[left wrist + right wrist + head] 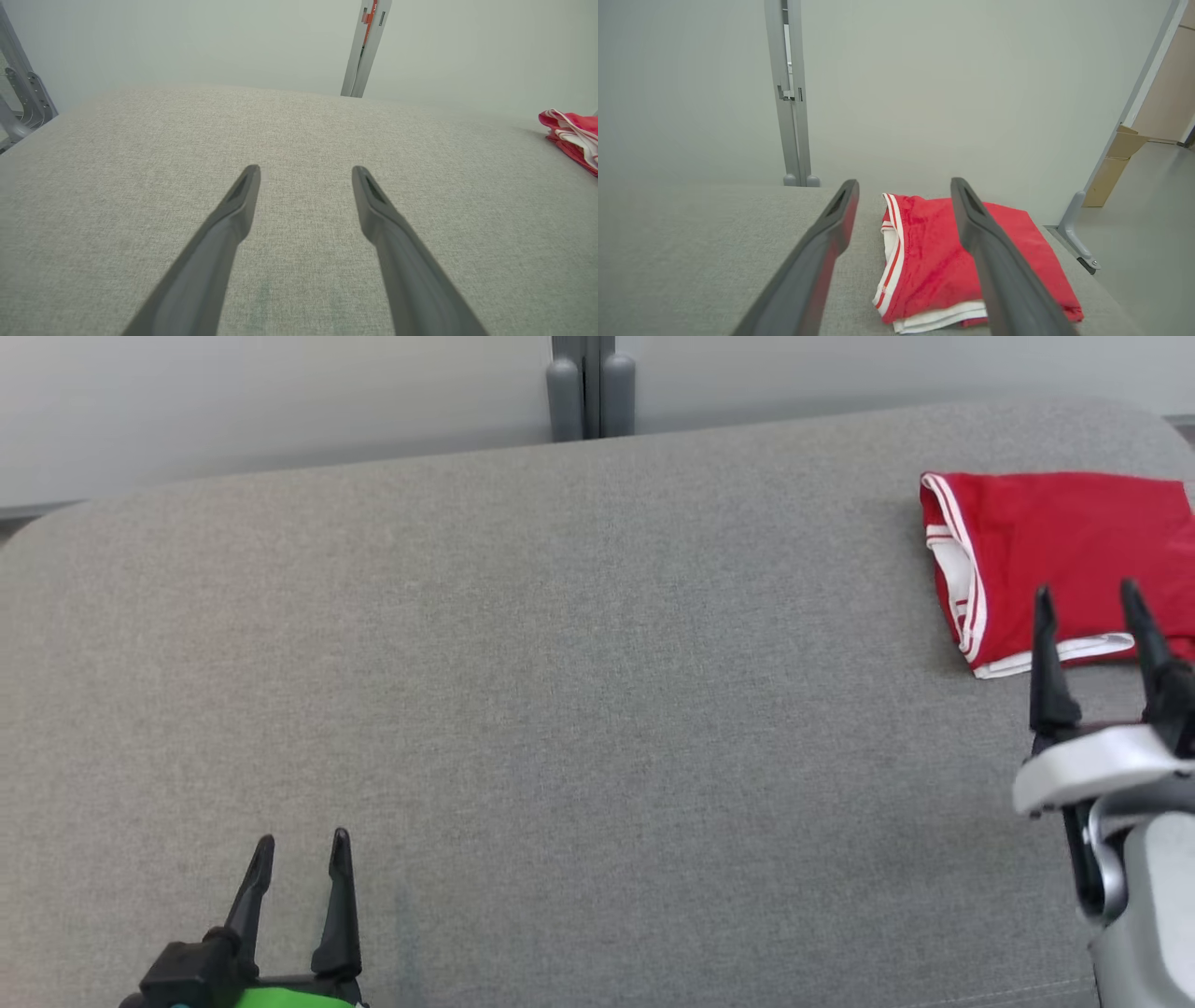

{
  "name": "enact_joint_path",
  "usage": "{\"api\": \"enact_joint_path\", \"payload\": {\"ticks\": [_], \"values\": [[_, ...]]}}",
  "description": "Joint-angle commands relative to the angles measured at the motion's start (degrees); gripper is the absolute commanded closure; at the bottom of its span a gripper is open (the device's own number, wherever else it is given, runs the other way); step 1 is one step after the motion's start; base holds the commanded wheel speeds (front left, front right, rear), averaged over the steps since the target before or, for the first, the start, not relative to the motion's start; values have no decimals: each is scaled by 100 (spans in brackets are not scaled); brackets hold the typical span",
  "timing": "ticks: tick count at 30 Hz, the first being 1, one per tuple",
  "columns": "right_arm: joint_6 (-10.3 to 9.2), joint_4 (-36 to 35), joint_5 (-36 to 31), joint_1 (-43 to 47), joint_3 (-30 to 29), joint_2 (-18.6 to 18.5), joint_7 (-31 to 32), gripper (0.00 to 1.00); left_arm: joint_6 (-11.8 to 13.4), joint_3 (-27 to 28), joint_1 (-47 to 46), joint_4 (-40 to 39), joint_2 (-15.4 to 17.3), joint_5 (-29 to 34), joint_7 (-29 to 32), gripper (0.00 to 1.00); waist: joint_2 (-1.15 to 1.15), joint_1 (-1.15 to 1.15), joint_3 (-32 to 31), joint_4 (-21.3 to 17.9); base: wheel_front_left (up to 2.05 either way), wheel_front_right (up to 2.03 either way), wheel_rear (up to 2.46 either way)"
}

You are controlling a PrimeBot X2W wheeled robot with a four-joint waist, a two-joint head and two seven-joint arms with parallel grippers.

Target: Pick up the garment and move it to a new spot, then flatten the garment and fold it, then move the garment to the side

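Red folded cloth garment, white-trimmed, lies at the far right of the grey fabric tabletop. Right gripper beside it and left gripper both wide, empty. Side move looks finished; next, back the arms off.

Our left pincer hangs at near left, fingers spread and empty; our right pincer sits at the right, raised, fingers parted, gripping nothing.

Red garment with white trim, folded flat, at table's far right
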Motion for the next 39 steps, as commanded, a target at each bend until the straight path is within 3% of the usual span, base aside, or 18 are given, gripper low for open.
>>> {"api": "enact_joint_path", "payload": {"ticks": [1,10,22,23,26,39], "values": [[-8,-76,50,353,60,44,-83,0,-15,61,136,60,-3,17,-16,0,0,0,-558,136,0,0,0],[-8,-293,250,1818,368,594,-201,0,-15,282,260,428,-38,106,-15,0,0,0,-888,236,0,0,0],[-9,-387,448,2241,531,711,-206,0,9,251,257,574,-43,-115,-15,0,0,0,-952,277,0,0,0],[0,-371,436,2184,526,715,-183,100,11,236,244,575,-42,-76,0,100,0,0,-955,279,0,0,0],[1,-250,508,2160,508,734,-151,100,11,230,235,701,-67,-129,44,100,0,0,-951,275,0,0,0],[0,-234,1987,1967,468,729,223,100,7,321,-11,685,-62,-1456,410,100,0,0,-930,252,0,0,0]]}}
